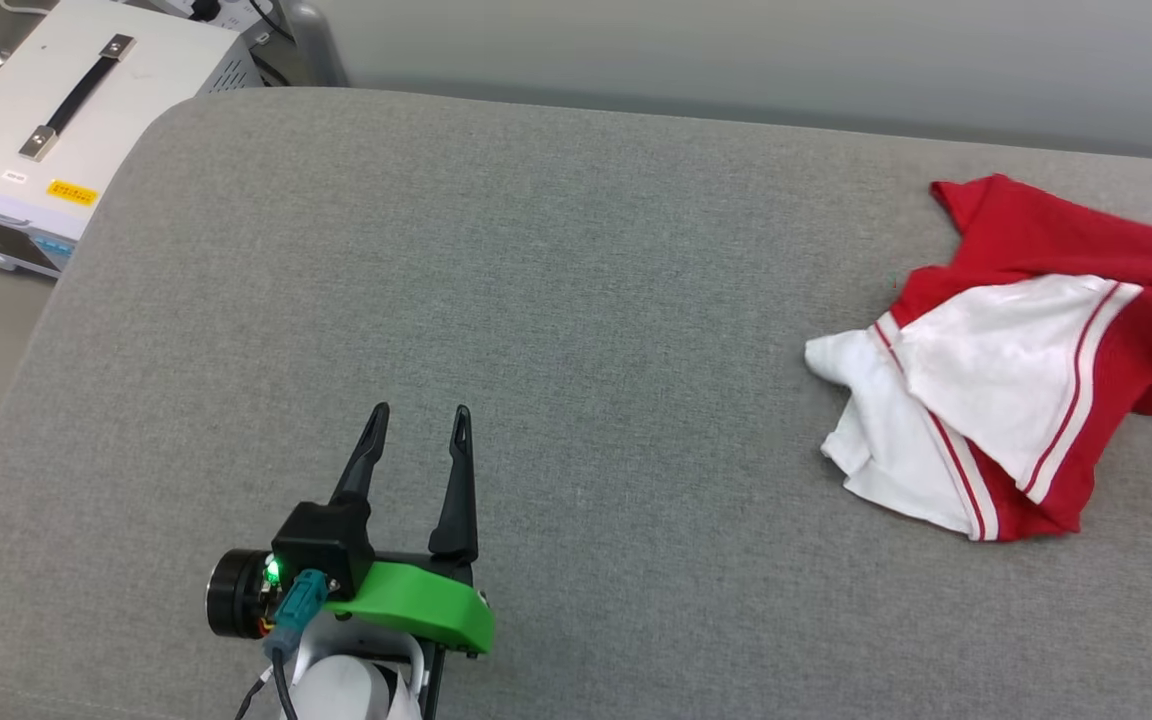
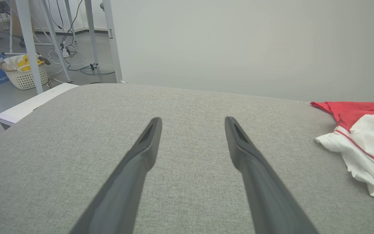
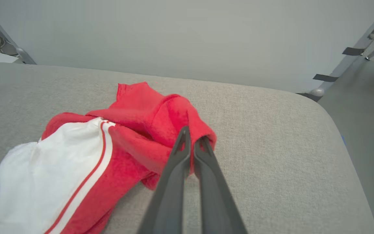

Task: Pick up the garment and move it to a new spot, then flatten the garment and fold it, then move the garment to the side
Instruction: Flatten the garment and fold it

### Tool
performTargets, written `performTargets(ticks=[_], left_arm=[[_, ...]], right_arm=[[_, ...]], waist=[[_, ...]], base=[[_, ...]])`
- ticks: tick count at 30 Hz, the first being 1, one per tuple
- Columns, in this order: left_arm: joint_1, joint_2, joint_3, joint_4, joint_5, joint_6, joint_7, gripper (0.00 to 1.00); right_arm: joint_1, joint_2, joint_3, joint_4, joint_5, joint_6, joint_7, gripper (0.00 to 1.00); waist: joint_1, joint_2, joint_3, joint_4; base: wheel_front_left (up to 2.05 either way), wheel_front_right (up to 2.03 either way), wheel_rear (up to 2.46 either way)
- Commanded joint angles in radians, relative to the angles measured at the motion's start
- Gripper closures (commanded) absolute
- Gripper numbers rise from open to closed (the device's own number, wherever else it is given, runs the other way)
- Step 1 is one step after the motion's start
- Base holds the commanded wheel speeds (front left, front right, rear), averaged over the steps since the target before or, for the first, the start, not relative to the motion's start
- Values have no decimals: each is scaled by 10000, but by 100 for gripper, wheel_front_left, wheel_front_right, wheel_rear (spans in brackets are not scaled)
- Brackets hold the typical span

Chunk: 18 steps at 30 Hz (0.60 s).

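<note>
Presently, in the head view, the garment [image 1: 1016,370] lies crumpled near the right end of the grey fabric-covered table [image 1: 556,260], red body and white sleeves bunched over each other, part of it passing out of frame. The left claw [image 1: 418,415] hangs over bare fabric at lower left, released and empty, well apart from the cloth. A white box [image 1: 66,110] sits beyond the table's far left corner.

Left wrist view: both fingers stand spread with nothing between them; the garment shows at the right margin, out of reach.

Right wrist view: the right claw [image 3: 192,139] is clenched on a red fold at the heap's right end, close to the table's rounded end.

Assessed risks:
- the pinch appears to take one thin fold, so the cloth may slip free on lifting
- the heap may rise tangled, sleeves trapped inside, hindering flattening
- a low drag could catch on the fabric surface or carry the garment over the nearby edge
</note>
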<state>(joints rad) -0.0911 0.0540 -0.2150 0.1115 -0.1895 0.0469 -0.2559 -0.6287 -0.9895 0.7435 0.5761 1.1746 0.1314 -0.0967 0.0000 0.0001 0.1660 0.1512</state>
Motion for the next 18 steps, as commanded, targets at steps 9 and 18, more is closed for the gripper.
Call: performTargets(ticks=[9, 18], left_arm=[[80, -37, 31, 103, 115, -107, -59, 0], [183, -37, 42, 186, 118, -105, -59, 0]], right_arm=[[2556, 530, -878, 1716, 706, -7, -332, 100], [3902, 1683, -1067, 2443, 993, -7, -453, 100]], waist=[[0, -1, -63, -10], [0, -1, -238, -89]], base=[[0, 0, 0], [0, 0, 0]])
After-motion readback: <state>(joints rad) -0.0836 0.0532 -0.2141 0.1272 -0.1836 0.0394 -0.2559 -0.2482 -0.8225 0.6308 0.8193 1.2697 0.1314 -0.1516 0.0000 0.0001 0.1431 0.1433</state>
